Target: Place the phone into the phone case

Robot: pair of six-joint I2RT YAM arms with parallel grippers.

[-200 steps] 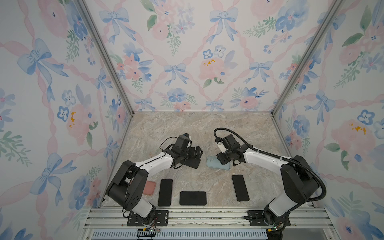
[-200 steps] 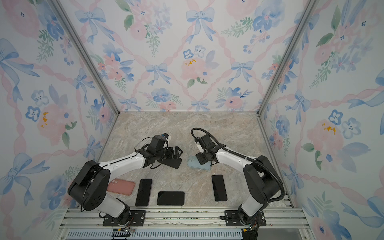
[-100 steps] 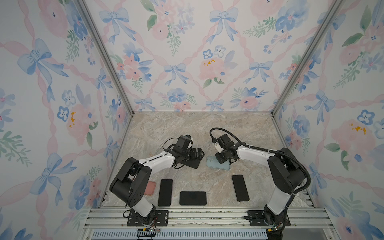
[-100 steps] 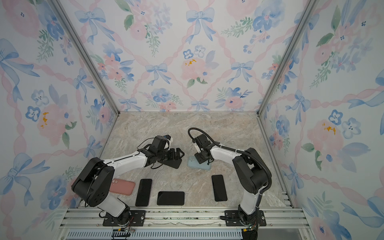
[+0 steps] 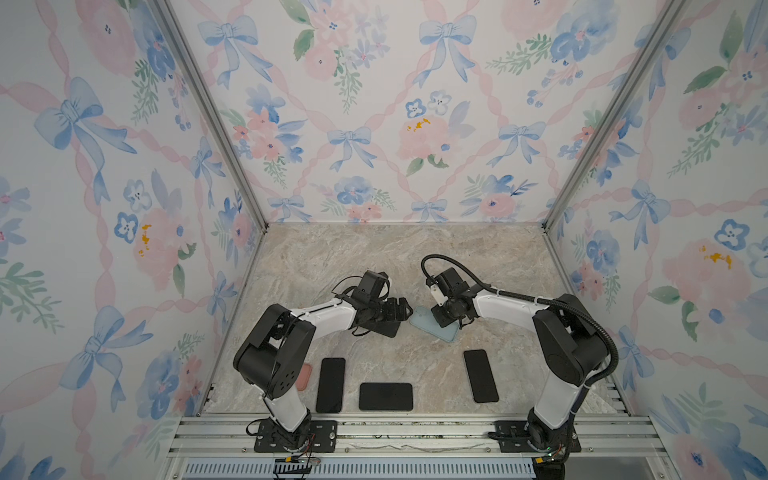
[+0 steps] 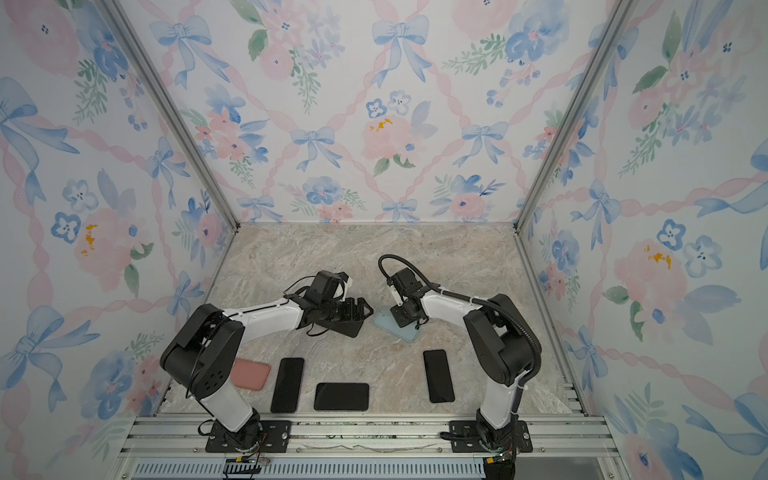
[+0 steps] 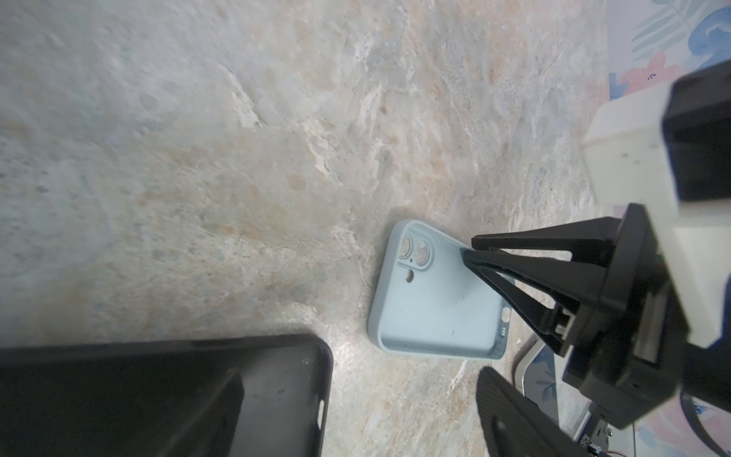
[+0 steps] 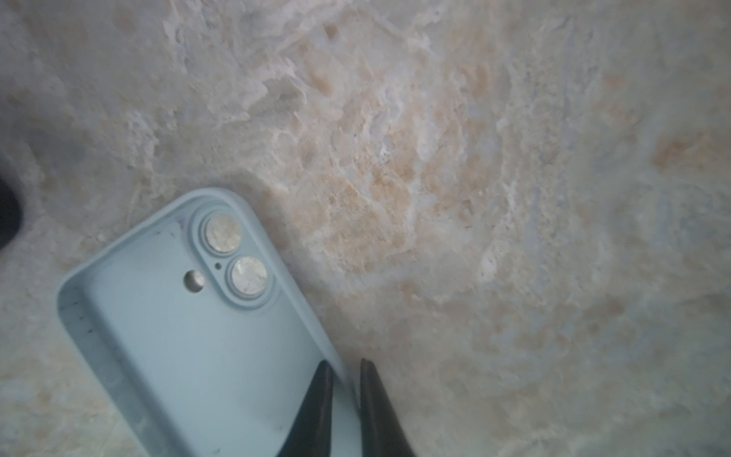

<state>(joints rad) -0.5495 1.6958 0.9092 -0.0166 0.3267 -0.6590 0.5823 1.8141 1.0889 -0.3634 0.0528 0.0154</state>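
Observation:
A light blue phone case [image 5: 420,319] [image 8: 190,336] lies hollow side up mid-table. My right gripper [image 5: 438,322] [image 8: 346,395] is shut on the case's side wall, one finger inside the hollow and one outside; the left wrist view shows that pinch on the case [image 7: 435,300] too. My left gripper [image 5: 401,311] [image 7: 356,435] hangs open, holding nothing, just left of the blue case and over a black case [image 5: 386,331] [image 7: 158,395]. Three black phones [image 5: 330,384] [image 5: 385,397] [image 5: 481,376] lie flat near the front edge, apart from both grippers.
A pink case [image 6: 251,374] lies at the front left, half behind the left arm's base. Flowered walls close in the left, back and right sides. A metal rail [image 5: 415,432] runs along the front.
My right gripper has closed its fingers onto the blue case's side wall. The right arm's elbow has swung in closer. The left gripper has barely moved and stays open.

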